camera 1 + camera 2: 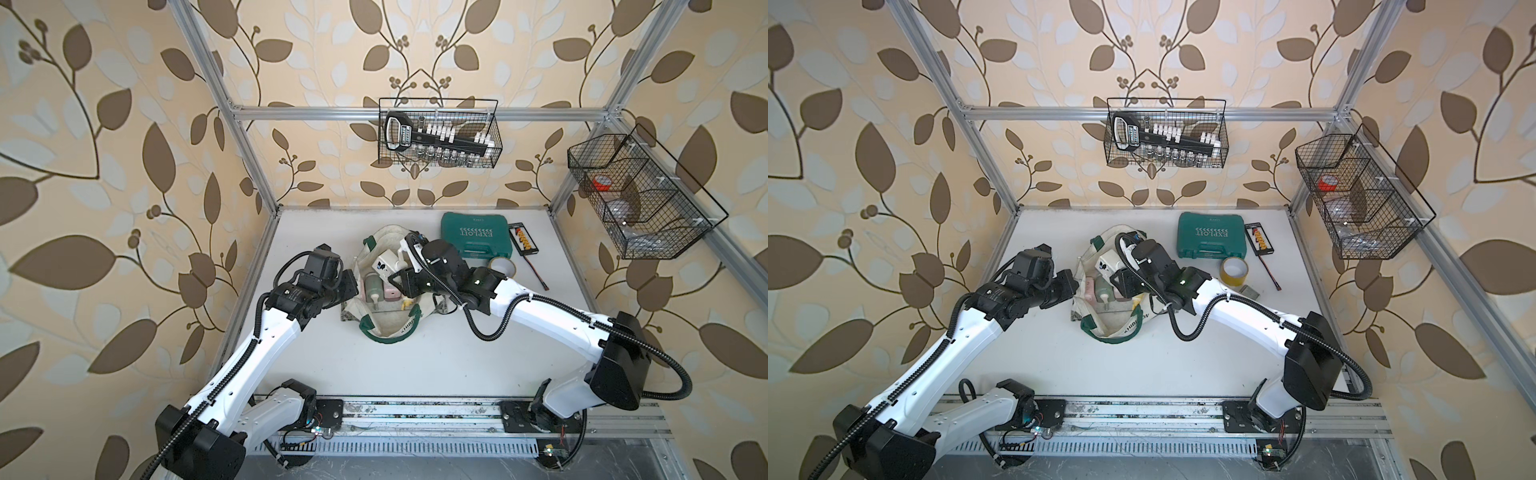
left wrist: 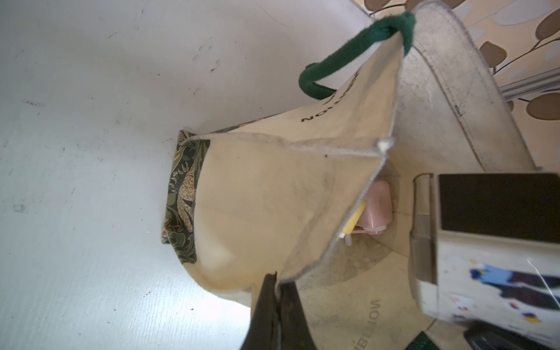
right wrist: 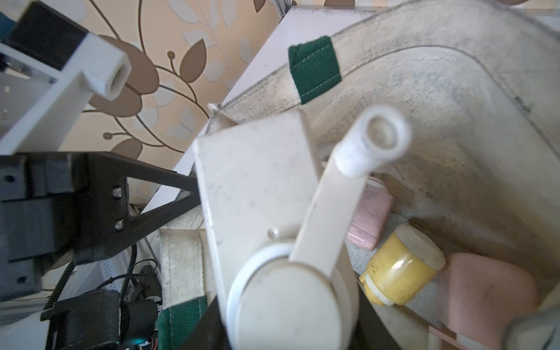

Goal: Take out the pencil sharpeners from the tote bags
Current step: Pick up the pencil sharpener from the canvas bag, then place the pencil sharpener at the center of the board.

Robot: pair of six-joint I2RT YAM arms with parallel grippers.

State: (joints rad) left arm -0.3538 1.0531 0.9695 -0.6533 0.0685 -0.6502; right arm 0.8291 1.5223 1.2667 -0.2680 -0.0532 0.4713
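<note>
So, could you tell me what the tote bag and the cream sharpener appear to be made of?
The tote bag looks like woven cream canvas, matte and scuffed: weave and stitching show. The cream sharpener looks like hard moulded plastic: smooth faces, crisp edges.

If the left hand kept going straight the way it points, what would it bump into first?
The left hand is pinched shut on the rim of the tote bag, so cloth comes first. Pushed further, it would probably press the bag's wall toward the pink sharpener inside; depth is unclear.
</note>
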